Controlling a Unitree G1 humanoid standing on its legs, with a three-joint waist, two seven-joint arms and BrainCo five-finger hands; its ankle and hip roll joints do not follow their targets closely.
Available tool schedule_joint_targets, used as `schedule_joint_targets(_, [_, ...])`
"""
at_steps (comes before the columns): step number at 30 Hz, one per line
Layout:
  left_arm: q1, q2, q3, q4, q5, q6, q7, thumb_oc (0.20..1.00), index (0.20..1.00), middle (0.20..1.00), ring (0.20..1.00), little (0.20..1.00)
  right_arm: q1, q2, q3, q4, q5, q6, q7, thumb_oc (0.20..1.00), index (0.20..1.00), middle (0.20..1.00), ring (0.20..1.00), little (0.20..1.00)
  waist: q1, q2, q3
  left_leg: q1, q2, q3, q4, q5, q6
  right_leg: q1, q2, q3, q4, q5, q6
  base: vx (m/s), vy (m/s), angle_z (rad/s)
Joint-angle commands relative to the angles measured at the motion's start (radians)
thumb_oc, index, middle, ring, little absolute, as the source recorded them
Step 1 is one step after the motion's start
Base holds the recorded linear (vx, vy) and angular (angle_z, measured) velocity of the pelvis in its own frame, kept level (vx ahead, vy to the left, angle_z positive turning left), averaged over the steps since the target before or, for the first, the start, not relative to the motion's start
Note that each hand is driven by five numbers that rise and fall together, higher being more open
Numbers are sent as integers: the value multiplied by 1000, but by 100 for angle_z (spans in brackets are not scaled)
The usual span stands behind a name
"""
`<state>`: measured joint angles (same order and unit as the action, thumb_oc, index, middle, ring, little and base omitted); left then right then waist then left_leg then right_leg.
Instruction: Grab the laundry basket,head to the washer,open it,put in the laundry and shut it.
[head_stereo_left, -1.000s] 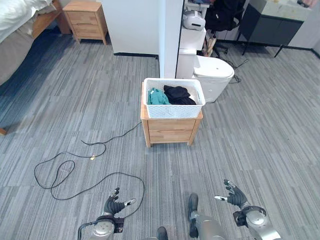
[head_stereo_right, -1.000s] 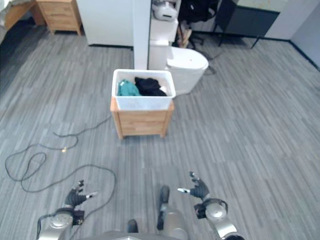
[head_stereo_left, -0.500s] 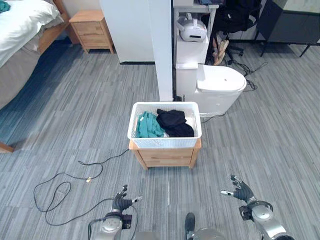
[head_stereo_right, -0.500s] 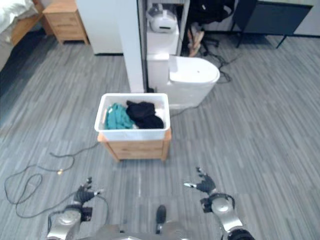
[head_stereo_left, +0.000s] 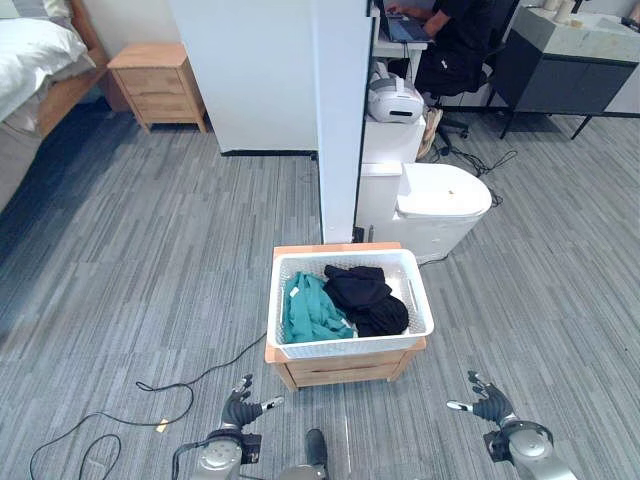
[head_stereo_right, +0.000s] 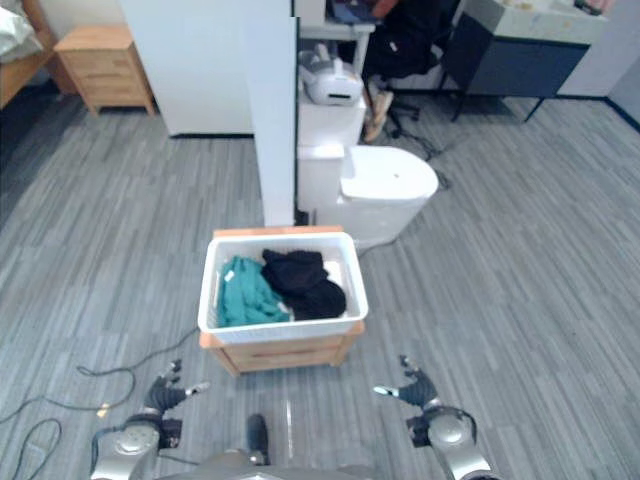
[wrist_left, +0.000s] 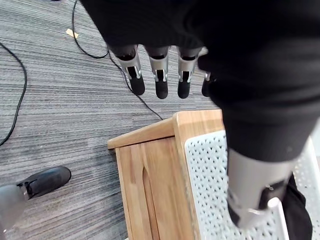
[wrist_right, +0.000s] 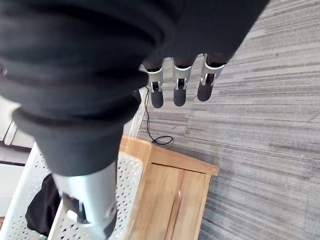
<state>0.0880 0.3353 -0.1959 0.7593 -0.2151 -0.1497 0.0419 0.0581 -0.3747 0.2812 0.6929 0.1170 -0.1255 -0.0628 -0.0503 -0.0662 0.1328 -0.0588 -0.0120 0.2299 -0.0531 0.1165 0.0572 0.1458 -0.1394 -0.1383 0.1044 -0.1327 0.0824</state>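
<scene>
while the white laundry basket (head_stereo_left: 349, 345) sits on the wooden stand (head_stereo_left: 345, 367), left hand (head_stereo_left: 238, 410) and right hand (head_stereo_left: 492, 407) hover near it, fingers spread, holding nothing.

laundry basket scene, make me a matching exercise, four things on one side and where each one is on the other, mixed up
Things:
1. laundry basket
2. teal garment
3. black garment
4. left hand

Places:
A. high over the floor, short of the cabinet
B. in the basket's left half
C. on top of the small wooden cabinet
D. in the basket's right half

Pairs: 1-C, 2-B, 3-D, 4-A
</scene>
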Motion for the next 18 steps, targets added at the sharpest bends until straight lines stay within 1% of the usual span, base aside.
schedule_joint_targets(1, [6, 34, 9, -34, 24, -25, 8, 1000, 1000, 1000, 1000, 1000, -56, -23, -7, -41, -3, -29, -12, 1000, 1000, 1000, 1000, 1000, 35, -1, 6, -3, 56, -39, 153, -147, -69, -107, 21, 38, 48, 67, 44, 62, 156, -26])
schedule_joint_targets(3, [1, 43, 19, -40, 25, -28, 15, 1000, 1000, 1000, 1000, 1000, -78, -13, -1, -40, -2, -33, -17, 1000, 1000, 1000, 1000, 1000, 39, -2, 10, 12, 49, -25, 149, -160, -58, -147, 17, 40, 80, 84, 53, 43, 95, -23])
schedule_joint_targets(4, [1, 43, 19, -40, 25, -27, 15, 1000, 1000, 1000, 1000, 1000, -78, -12, -1, -40, -2, -33, -17, 1000, 1000, 1000, 1000, 1000, 40, -2, 10, 12, 49, -24, 148, -160, -58, -148, 17, 41, 81, 84, 53, 22, 33, -43])
schedule_joint_targets(5, [2, 45, 24, -41, 24, -28, 16, 1000, 1000, 1000, 1000, 1000, -82, -11, 1, -44, -4, -33, -18, 1000, 1000, 1000, 1000, 1000, 41, -2, 11, 20, 46, -20, 141, -161, -56, -163, 16, 37, 77, 98, 55, 58, 6, -36])
schedule_joint_targets(6, [10, 49, 40, -53, 16, -35, 16, 1000, 1000, 1000, 1000, 1000, -88, -13, 2, -65, -6, -35, -20, 1000, 1000, 1000, 1000, 1000, 39, 5, 8, 45, 45, -11, 110, -160, -57, -201, 13, 16, 42, 126, 60, 81, 3, -28])
schedule_joint_targets(8, [12, 56, 38, -64, 14, -38, 15, 1000, 1000, 1000, 1000, 1000, -83, -20, 1, -85, -8, -36, -20, 1000, 1000, 1000, 1000, 1000, 29, 4, 8, 57, 36, -21, 98, -162, -57, -212, 16, 20, -4, 139, 56, 92, -27, -20])
schedule_joint_targets(9, [14, 59, 46, -73, 13, -38, 18, 1000, 1000, 1000, 1000, 1000, -86, -26, -3, -93, -9, -39, -23, 1000, 1000, 1000, 1000, 1000, 25, 4, 14, 64, 38, -26, 96, -161, -58, -223, 17, 29, -8, 147, 61, 73, -55, 3])
schedule_joint_targets(12, [22, 60, 64, -105, 8, -45, 21, 1000, 1000, 1000, 1000, 1000, -80, -40, -3, -140, -19, -42, -25, 1000, 1000, 1000, 1000, 1000, 28, -3, 8, 74, 34, -33, 86, -160, -62, -194, 18, 29, -56, 152, 54, 88, -98, 25])
schedule_joint_targets(18, [39, 62, 98, -186, -12, -50, 32, 1000, 1000, 1000, 1000, 1000, -72, -69, -9, -232, -23, -43, -21, 1000, 1000, 1000, 1000, 1000, 34, 3, -20, 112, 38, -43, 8, -133, -80, -120, 29, -13, -157, 161, 51, 105, -89, 15])
